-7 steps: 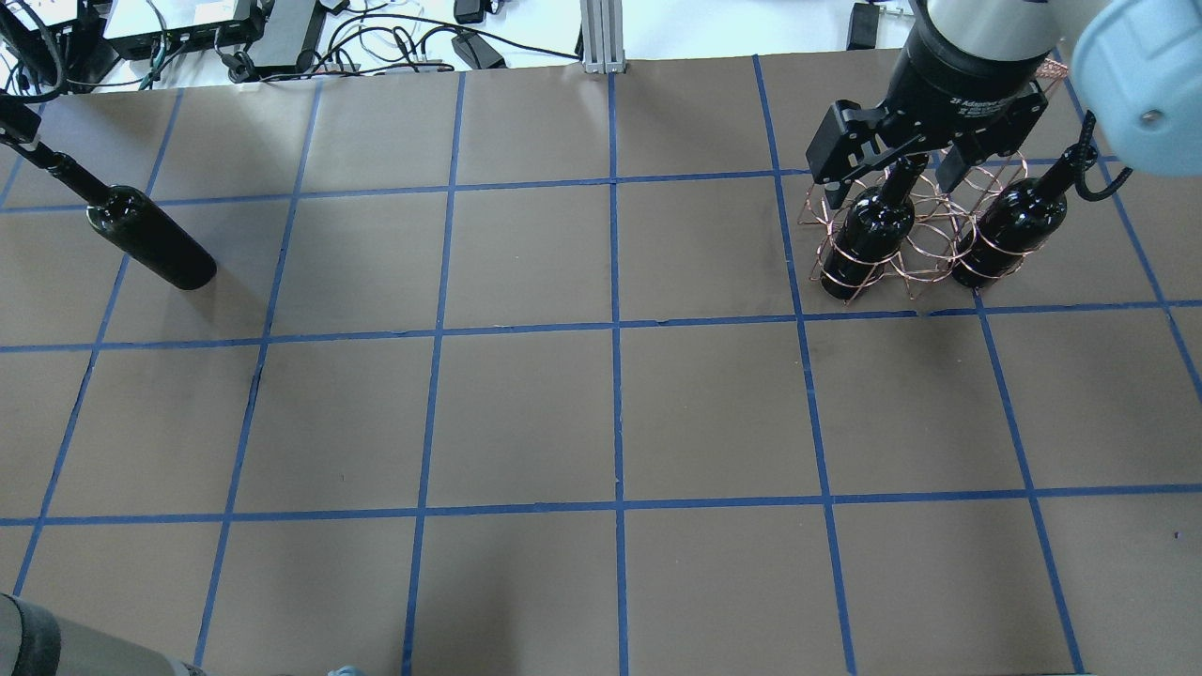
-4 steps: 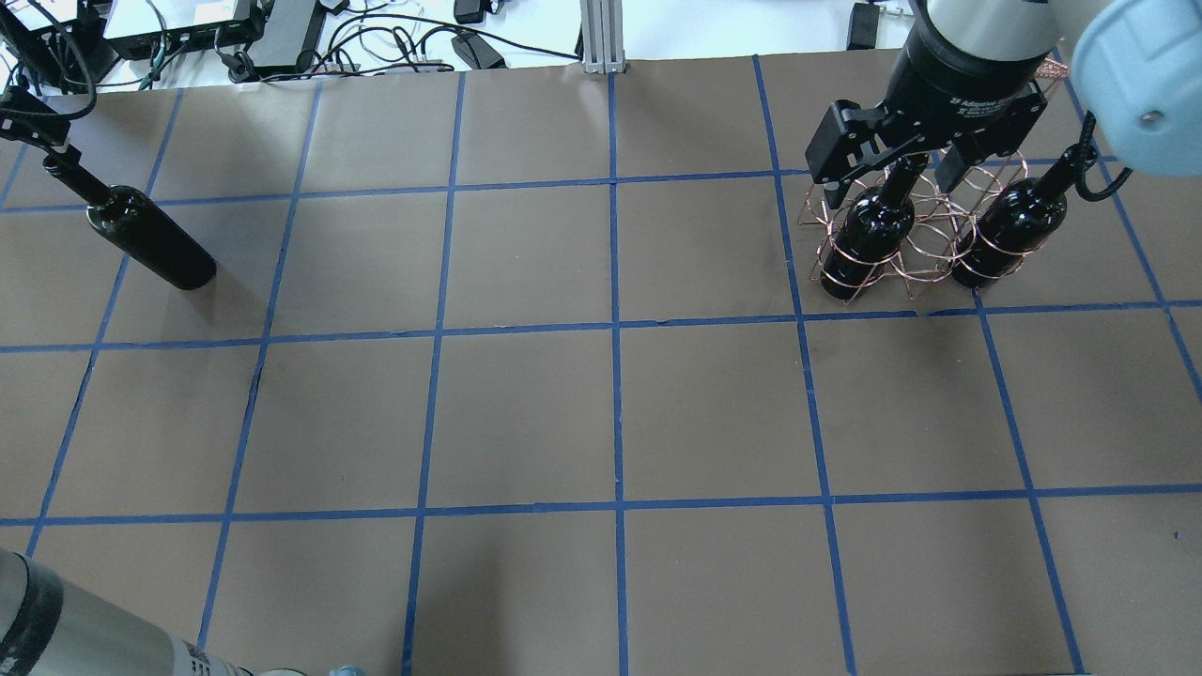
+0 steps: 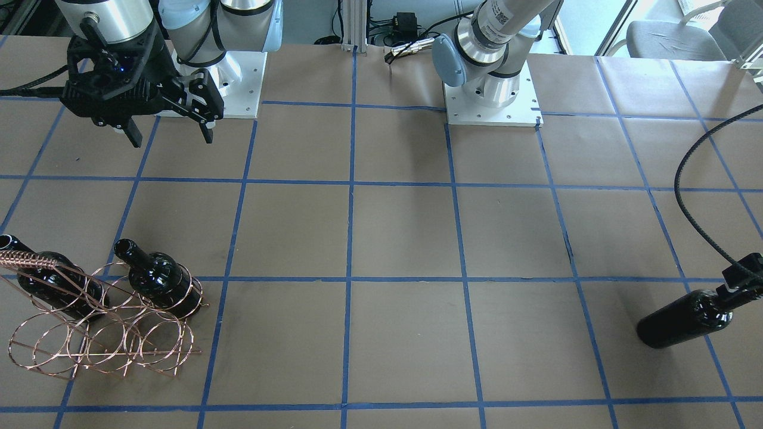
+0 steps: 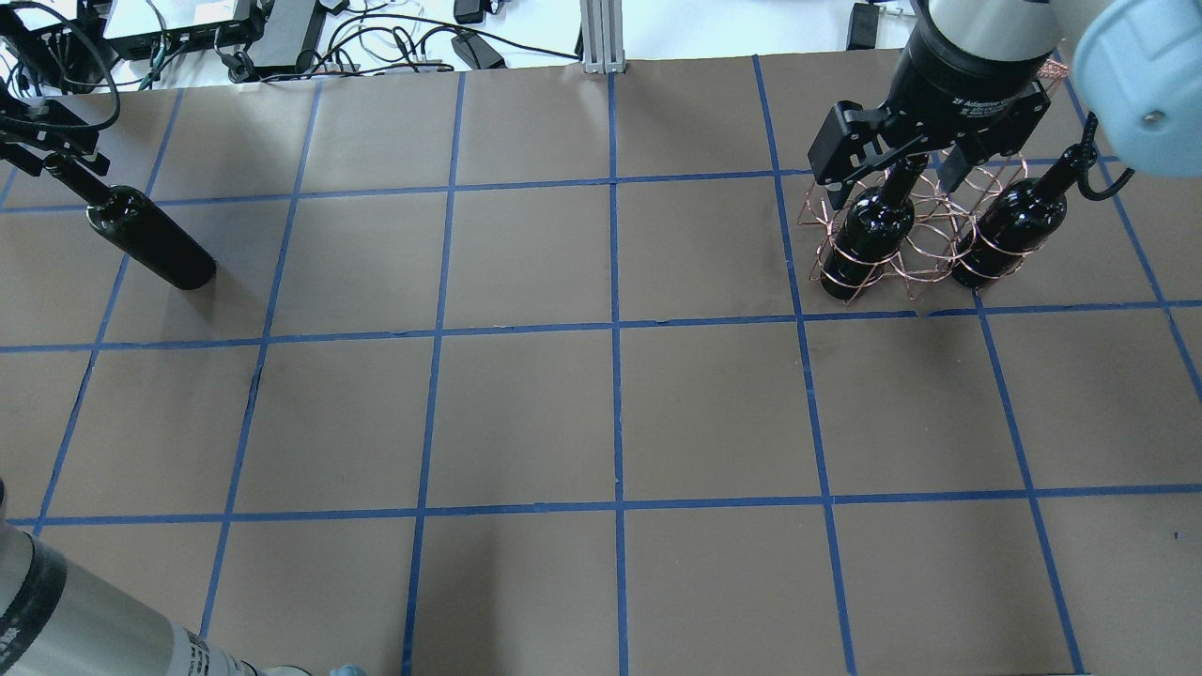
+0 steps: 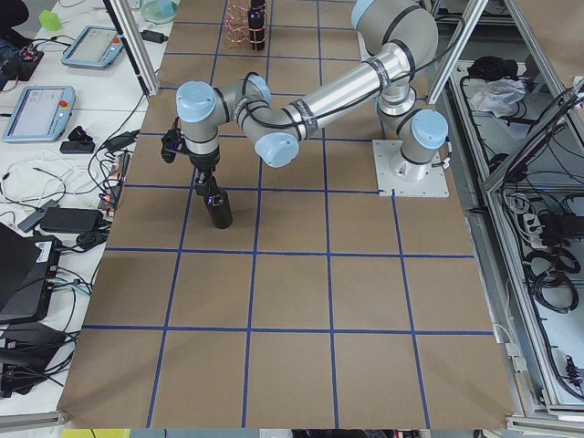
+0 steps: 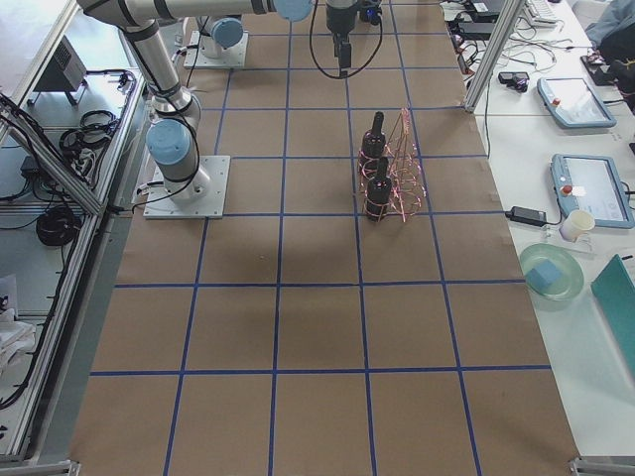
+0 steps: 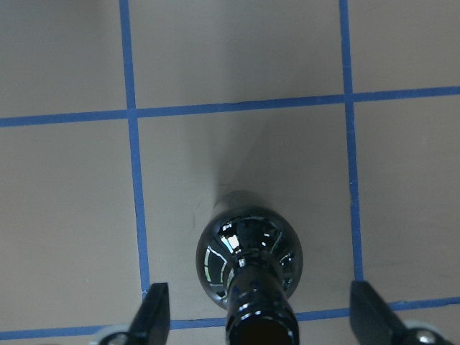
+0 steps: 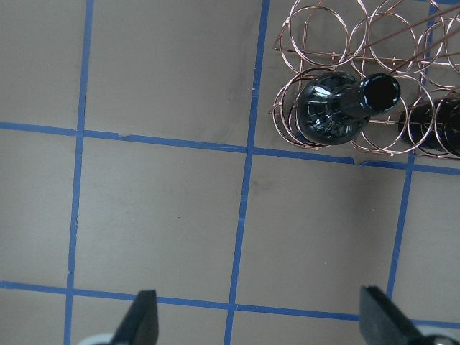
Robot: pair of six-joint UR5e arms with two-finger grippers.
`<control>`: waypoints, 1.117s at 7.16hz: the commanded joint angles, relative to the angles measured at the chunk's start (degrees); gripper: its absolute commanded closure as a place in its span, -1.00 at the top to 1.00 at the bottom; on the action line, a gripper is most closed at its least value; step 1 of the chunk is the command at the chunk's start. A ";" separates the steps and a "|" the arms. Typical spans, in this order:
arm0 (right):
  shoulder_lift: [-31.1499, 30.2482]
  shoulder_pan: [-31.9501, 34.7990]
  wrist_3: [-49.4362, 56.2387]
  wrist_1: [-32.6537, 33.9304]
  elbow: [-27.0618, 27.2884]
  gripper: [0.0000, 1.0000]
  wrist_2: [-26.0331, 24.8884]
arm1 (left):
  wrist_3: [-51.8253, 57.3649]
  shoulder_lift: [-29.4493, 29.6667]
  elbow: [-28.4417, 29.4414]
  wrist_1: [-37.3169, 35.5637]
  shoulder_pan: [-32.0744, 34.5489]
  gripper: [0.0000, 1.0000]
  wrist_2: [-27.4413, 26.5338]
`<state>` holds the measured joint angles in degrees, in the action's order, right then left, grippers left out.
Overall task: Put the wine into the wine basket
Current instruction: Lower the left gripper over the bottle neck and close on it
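The wine (image 4: pixel 150 239), a glossy black bottle, stood upright on the brown-papered table (image 4: pixel 526 413) at the upper left of the overhead view; in the front-facing view it showed at the lower right edge. The left gripper (image 7: pixel 259 287) was set over its mouth with its two fingers (image 7: pixel 154 320) spread wide, one on either side of the neck and clear of the glass in the wrist view, so the bottle was straddled, not clamped; a black cable (image 3: pixel 677 179) curved down to the gripper along the right edge of the front-facing view.

The wine basket (image 4: pixel 925 249), a copper wire rack of round rings with a twisted-wire handle (image 3: pixel 30 257), sat at the upper right of the overhead view, well apart from the wine, across the blue tape grid (image 4: pixel 617 413); a second bottle (image 4: pixel 869 235) stood upright at the basket's left end in that view and a third bottle (image 4: pixel 1009 230) at its right end, with rings between them.

The right gripper (image 3: pixel 171 136) hung above the table near the basket, at the upper left of the front-facing view, its jaws wide and holding nothing; its wrist camera caught the basket in the upper right of its frame, the second bottle's open mouth turned up toward the lens.
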<state>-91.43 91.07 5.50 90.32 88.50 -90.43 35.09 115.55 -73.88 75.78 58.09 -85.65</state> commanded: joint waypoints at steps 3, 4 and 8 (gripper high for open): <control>0.11 0.07 -0.05 0.03 0.00 1.00 0.52 | 0.15 0.64 -0.21 0.59 0.09 0.72 -0.40; 0.11 -0.02 -0.05 0.21 0.00 1.00 0.60 | 0.24 0.81 -0.30 0.60 0.00 0.66 -0.40; 0.20 0.07 -0.05 0.03 0.00 1.00 0.52 | 0.33 1.34 -0.21 0.51 0.00 0.27 -0.49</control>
<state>-91.26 91.11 5.45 90.45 88.51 -89.95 35.41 116.85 -74.10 76.29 58.10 -86.14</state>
